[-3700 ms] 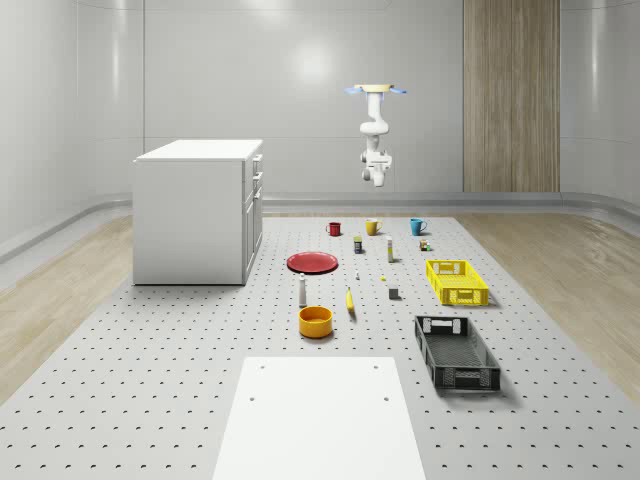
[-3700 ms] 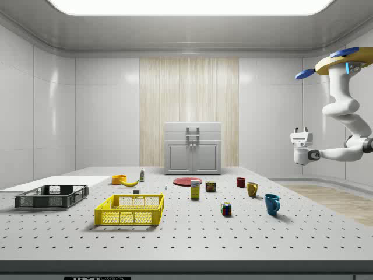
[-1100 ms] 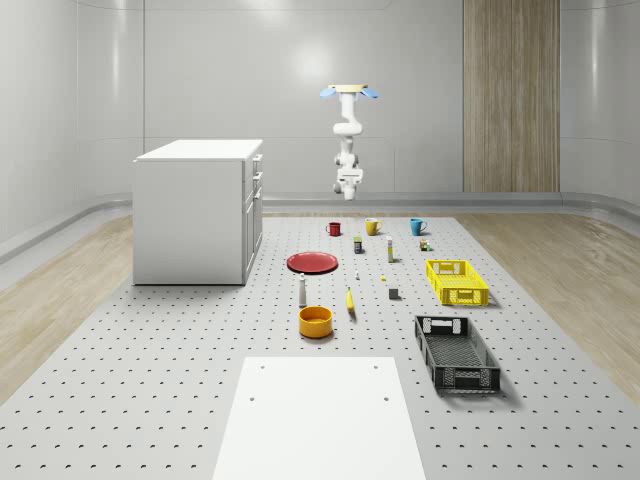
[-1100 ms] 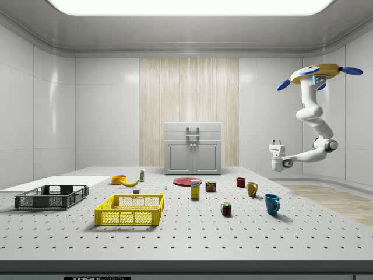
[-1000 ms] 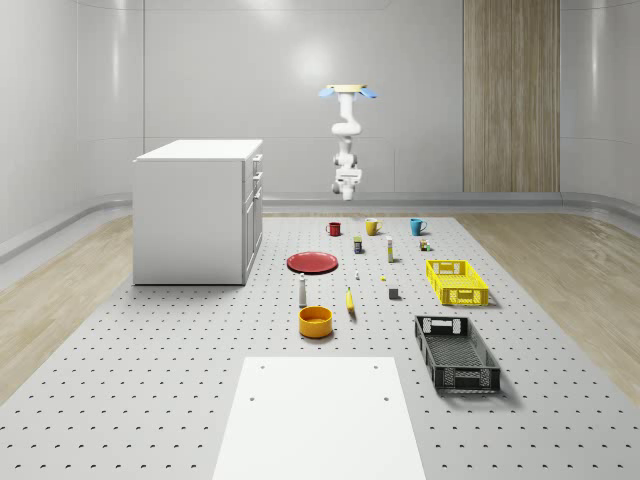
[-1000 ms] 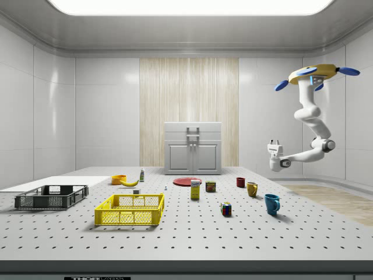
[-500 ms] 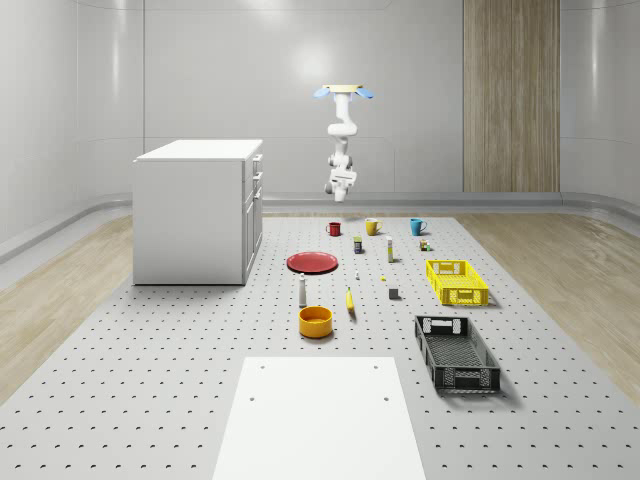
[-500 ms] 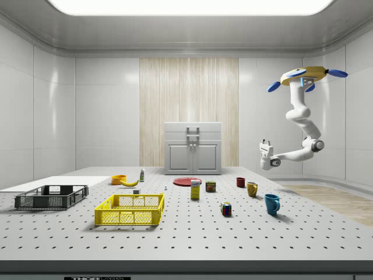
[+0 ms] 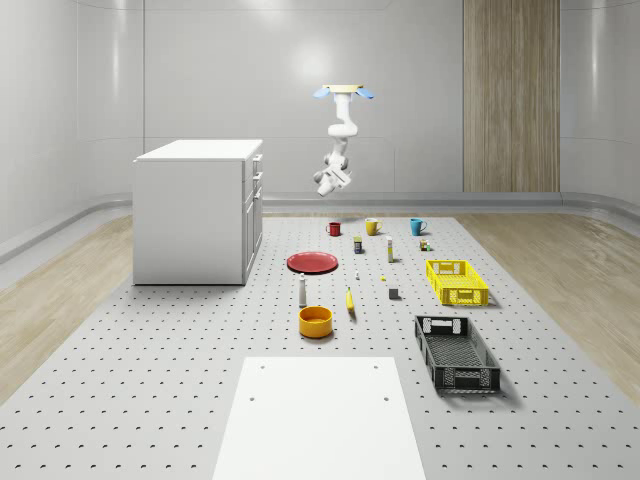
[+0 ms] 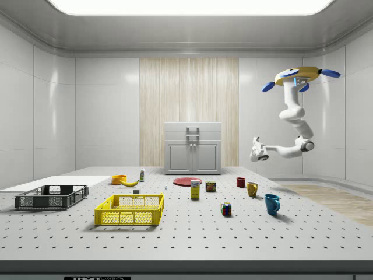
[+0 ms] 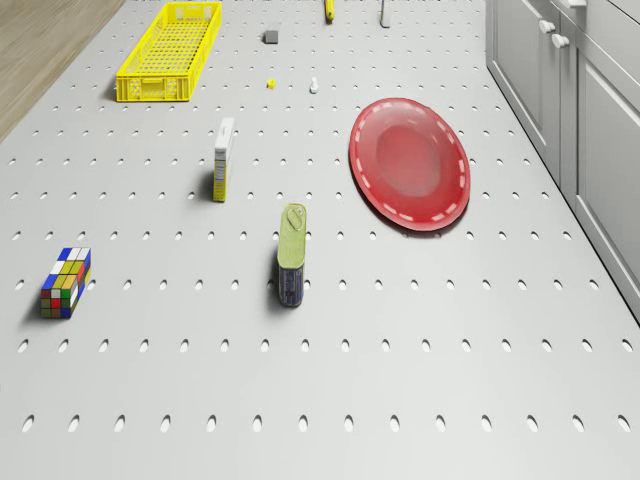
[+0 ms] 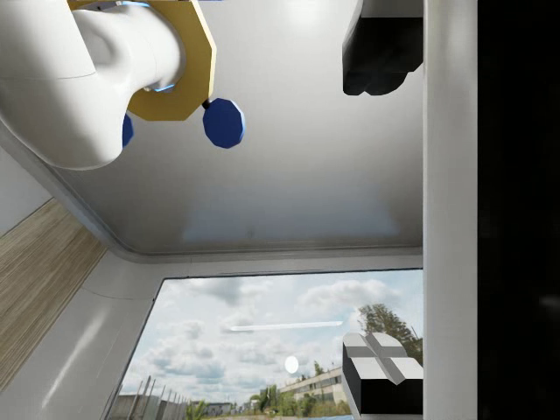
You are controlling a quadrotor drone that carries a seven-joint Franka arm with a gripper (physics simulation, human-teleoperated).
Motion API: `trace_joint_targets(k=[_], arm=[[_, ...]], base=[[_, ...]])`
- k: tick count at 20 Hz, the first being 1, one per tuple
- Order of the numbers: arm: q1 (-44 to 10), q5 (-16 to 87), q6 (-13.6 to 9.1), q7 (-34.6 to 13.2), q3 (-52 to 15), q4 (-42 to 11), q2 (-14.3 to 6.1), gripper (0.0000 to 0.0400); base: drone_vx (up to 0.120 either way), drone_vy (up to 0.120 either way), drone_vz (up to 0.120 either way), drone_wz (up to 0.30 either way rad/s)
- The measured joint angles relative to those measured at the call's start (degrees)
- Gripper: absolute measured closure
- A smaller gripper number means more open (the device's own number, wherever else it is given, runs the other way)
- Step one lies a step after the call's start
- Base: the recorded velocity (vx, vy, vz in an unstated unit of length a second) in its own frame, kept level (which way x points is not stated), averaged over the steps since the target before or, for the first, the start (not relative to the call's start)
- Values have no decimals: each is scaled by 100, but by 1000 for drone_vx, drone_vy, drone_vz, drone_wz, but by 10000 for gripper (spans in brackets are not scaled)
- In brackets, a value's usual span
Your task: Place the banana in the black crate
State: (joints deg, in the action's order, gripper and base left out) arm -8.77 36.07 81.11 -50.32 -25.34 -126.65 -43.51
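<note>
The drone (image 9: 345, 91) hovers high over the table's far end. The gripper (image 10: 255, 151), seen in the side view's right half, hangs in mid-air — fingers apart in the wrist view. The banana (image 9: 350, 299) lies at centre of the whole-scene view; the crate (image 9: 456, 353) sits at lower right — well apart.

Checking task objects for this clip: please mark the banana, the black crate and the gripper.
banana (image 9: 350, 301): whole-scene view, middle of the fruit.
black crate (image 9: 432, 349): whole-scene view, its left wall.
gripper (image 10: 254, 142): side view, between its fingertips.
</note>
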Motion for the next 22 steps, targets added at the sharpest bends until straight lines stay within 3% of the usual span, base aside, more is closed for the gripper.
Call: trace_joint_targets(k=[5,7,10,16,22], arm=[[-886,3086,51,-833,-1807,-1654,-366,0],[-1411,4348,-66,-1328,-2451,-2378,-533,0],[-2334,5870,-418,-2092,-3216,-3176,-767,0],[-3887,7348,-1135,-3171,-4095,-3794,-1180,0],[-4640,7717,-1413,-3666,-4460,-3912,-1490,0]], base=[[120,0,0,0],[120,0,0,0],[120,0,0,0],[120,0,0,0],[120,0,0,0]])
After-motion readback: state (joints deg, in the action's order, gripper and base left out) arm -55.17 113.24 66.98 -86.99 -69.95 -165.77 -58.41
